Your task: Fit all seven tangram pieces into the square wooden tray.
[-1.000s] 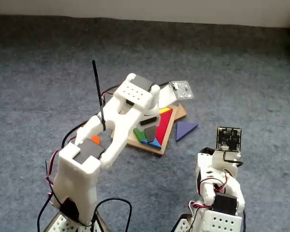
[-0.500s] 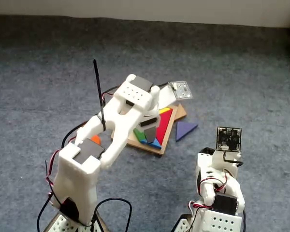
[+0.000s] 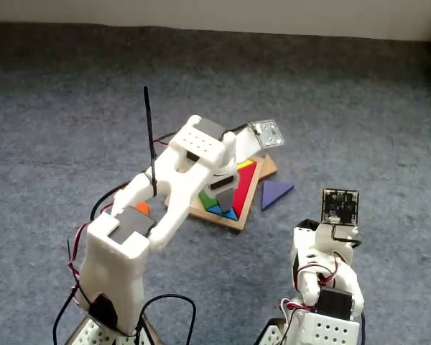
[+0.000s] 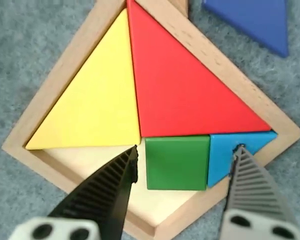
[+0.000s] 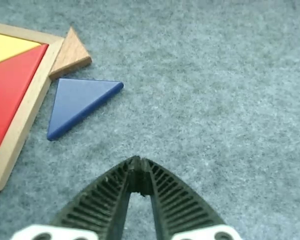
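Four pieces lie flat in the square wooden tray (image 4: 225, 74) on the grey, carpet-like worktop: a yellow triangle (image 4: 97, 100), a red triangle (image 4: 182, 90), a green square (image 4: 177, 162) and a light blue piece (image 4: 221, 152). The corner of the tray next to the yellow triangle and green square is bare wood. A dark blue triangle (image 5: 77, 102) lies on the worktop just beside the tray. A wood-coloured triangle (image 5: 70, 52) lies at the tray's outer edge. An orange piece (image 3: 141, 208) is on the worktop, partly hidden beneath the left arm.

The main risk is the left tool (image 4: 185, 152). It hangs released over the tray, with its two fingers spread to either side of the green square. Dropping or closing carelessly could push the square or the light blue piece out of line, or tip one onto the rim. The orange piece looks awkward to reach, as it lies close in under the arm.

The left arm stretches forward from its base, its wrist bent down over the tray. The right arm is folded back near its base. The right tool (image 5: 139, 162) is clenched on nothing above bare worktop, near the dark blue triangle. It would need to open before picking anything up.
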Controlling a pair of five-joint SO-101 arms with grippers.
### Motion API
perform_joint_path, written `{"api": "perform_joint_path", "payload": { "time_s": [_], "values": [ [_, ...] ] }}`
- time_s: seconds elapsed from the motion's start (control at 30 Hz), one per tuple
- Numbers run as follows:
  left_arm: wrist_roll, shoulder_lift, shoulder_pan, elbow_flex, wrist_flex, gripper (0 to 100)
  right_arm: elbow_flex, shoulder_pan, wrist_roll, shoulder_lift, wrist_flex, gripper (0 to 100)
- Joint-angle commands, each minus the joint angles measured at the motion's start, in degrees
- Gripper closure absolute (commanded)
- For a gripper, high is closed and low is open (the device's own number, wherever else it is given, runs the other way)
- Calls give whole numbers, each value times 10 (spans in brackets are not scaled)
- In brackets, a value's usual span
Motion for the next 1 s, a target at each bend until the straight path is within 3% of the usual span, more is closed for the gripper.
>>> {"api": "perform_joint_path", "payload": {
  "time_s": [0.0, 0.37, 0.6, 0.97],
  "values": [
    [6, -13, -4, -6, -5, 703, 78, 7, -4, -1, -13, 992],
    [27, -99, -51, -11, 18, 745, 78, 7, -4, -1, -12, 992],
    [28, -56, -88, -10, 15, 748, 78, 7, -4, -1, -9, 992],
    [73, -1, -44, -9, 19, 748, 78, 7, -4, 0, -9, 992]
  ]
}}
